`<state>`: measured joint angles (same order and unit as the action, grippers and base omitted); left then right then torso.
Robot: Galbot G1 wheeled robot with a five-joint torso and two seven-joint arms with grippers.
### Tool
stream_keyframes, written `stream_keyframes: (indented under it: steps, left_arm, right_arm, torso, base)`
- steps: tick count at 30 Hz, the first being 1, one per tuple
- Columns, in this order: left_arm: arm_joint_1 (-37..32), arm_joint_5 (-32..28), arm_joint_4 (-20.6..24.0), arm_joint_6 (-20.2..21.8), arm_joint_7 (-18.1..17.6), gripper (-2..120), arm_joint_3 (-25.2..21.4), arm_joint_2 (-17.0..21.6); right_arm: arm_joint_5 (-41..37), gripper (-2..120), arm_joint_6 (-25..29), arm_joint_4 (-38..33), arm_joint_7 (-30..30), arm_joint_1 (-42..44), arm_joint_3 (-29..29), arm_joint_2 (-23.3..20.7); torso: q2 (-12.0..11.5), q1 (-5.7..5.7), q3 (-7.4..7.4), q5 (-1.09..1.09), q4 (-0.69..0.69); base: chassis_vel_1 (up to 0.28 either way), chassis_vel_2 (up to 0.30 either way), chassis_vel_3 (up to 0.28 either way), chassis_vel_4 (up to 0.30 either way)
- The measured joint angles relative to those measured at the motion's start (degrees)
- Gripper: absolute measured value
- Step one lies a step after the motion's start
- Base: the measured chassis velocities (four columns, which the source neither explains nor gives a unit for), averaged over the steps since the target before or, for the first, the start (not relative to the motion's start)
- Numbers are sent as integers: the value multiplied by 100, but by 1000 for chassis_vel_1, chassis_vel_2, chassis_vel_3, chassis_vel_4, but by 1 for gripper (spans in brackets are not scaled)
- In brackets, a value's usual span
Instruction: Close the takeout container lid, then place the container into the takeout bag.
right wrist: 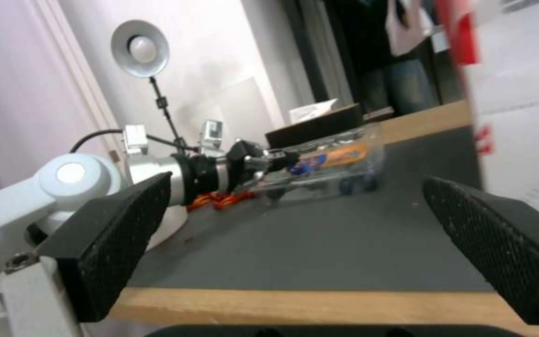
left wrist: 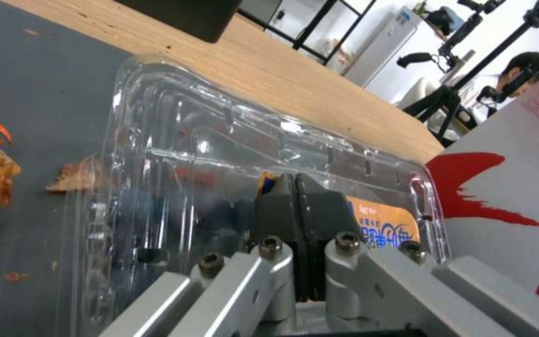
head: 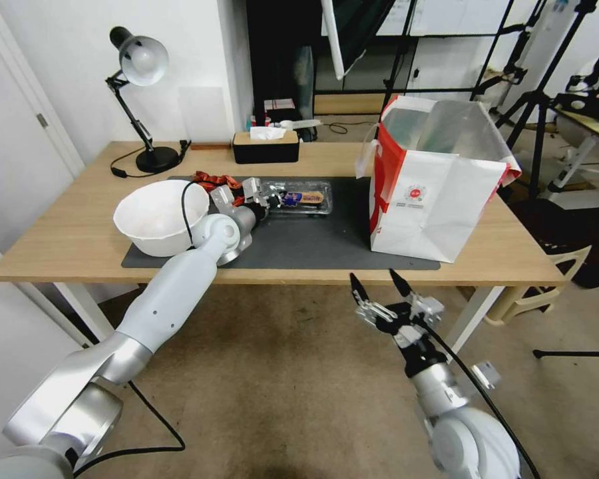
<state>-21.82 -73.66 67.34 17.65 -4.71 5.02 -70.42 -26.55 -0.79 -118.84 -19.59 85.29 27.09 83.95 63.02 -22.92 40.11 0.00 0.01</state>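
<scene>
The left gripper [head: 271, 197] reaches over the grey mat [head: 313, 239] on the bench [head: 66, 233], its fingers [left wrist: 294, 206] clenched together and pressed against the lid [left wrist: 269, 154] of the container [head: 304, 198]. From the left wrist view the two dark fingers meet with no gap, lying on the clear plastic just beside the blue-orange label [left wrist: 385, 227]. The container lies flat on the mat with its lid down, between the white bowl [head: 158, 216] and the bag [head: 439, 179]. Orange-red scraps [head: 216, 179] sit on the mat just behind the left gripper, near the bowl.

The bag stands upright on the right part of the bench, its mouth open and silvery lining showing, red side panel facing the container, apart from it. A black tissue box [head: 266, 146] sits at the back of the bench, and a desk lamp [head: 140, 100] stands at the back left corner.

The right gripper [head: 383, 293] hangs in front of the bench's near edge, higher than the top, well apart from the container; its fingers [right wrist: 110, 243] are spread wide and hold nothing. In the right wrist view the container [right wrist: 325, 166] shows between them, farther off on the mat, with the left gripper [right wrist: 263, 161] on it
</scene>
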Motion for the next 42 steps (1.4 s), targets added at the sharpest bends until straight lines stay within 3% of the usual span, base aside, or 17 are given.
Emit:
stream_keyframes:
  steps: [21, 31, 42]
  left_arm:
    - [34, 30, -102, 18, -19, 0, -63, -15]
    - [-13, 59, -80, 38, -39, 0, -87, -40]
    - [-12, 53, -60, 53, -41, 0, -93, -22]
  right_arm:
    - [-188, 100, -295, 724, 725, -1351, -1017, -173]
    - [-957, 100, -897, 1023, 1782, -2419, -1255, -612]
    - [-1494, 100, -1343, 1522, 2328, -3210, -1378, -919]
  torso:
    - [0, 1, 0, -1, 0]
    - [0, 0, 0, -1, -1]
    - [0, 0, 0, 0, -2]
  base:
    - [0, 0, 0, 0]
    - [0, 0, 0, 0]
    - [0, 0, 0, 0]
